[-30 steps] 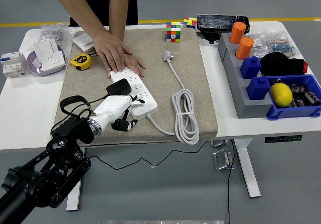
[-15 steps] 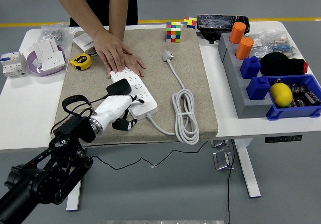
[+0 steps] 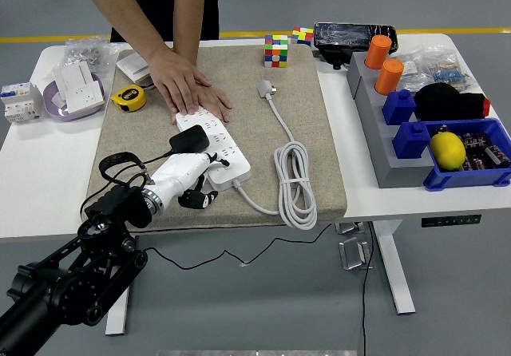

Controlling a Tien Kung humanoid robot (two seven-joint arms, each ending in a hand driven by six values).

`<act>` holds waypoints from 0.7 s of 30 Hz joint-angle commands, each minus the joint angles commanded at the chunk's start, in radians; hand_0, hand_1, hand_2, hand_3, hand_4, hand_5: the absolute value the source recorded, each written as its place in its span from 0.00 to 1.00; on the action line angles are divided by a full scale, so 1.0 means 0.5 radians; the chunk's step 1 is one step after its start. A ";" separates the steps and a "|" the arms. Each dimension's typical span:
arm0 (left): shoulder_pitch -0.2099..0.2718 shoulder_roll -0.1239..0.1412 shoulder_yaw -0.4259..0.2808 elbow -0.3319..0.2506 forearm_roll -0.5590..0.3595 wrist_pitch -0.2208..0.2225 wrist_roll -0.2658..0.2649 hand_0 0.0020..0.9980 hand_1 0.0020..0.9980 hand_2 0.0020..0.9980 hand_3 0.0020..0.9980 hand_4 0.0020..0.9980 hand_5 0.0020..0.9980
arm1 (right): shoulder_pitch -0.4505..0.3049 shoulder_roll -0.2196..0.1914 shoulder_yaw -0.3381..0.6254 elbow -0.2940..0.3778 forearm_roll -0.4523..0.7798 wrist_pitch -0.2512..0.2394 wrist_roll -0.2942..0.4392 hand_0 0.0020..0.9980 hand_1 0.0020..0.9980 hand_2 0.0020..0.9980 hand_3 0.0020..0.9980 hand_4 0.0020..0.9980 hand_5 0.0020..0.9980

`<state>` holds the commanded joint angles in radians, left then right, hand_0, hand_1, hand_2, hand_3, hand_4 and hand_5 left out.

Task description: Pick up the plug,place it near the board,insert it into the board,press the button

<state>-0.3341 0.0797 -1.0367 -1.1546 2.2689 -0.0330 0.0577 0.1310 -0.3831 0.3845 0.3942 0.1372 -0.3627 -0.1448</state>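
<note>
The left robot hand (image 3: 190,182) reaches in from the lower left, its white fingers at the near end of the white power strip (image 3: 214,143), clear of the black plug, which sits on the strip just beyond them, apparently seated or nearly so (the contact itself is hidden). A person's hand (image 3: 189,89) presses flat on the strip's far end, likely to keep it from sliding on the beige mat (image 3: 315,124) while the robot works on it

The black left arm is extended from the lower left, its white five-fingered hand (image 3: 188,179) curled low, index finger reaching onto the white power strip.
</note>
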 joint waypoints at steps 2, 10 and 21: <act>0.003 0.001 0.001 -0.002 0.000 0.002 0.000 0.18 0.02 0.14 0.79 0.68 0.00 | -0.001 -0.001 0.000 0.000 0.000 0.000 0.000 0.79 0.75 0.74 0.76 1.00 1.00; 0.006 0.001 0.010 0.008 0.000 -0.006 0.002 0.18 0.02 0.14 0.78 0.68 0.00 | -0.002 0.000 -0.001 0.001 -0.001 0.000 0.001 0.79 0.75 0.74 0.76 1.00 1.00; 0.000 0.013 0.049 0.047 0.000 -0.026 -0.002 0.18 0.02 0.14 0.77 0.68 0.00 | -0.005 -0.003 -0.009 0.001 0.002 -0.001 0.000 0.79 0.75 0.74 0.76 1.00 1.00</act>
<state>-0.3342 0.0860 -1.0121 -1.1308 2.2689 -0.0461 0.0569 0.1287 -0.3844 0.3800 0.3945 0.1383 -0.3633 -0.1449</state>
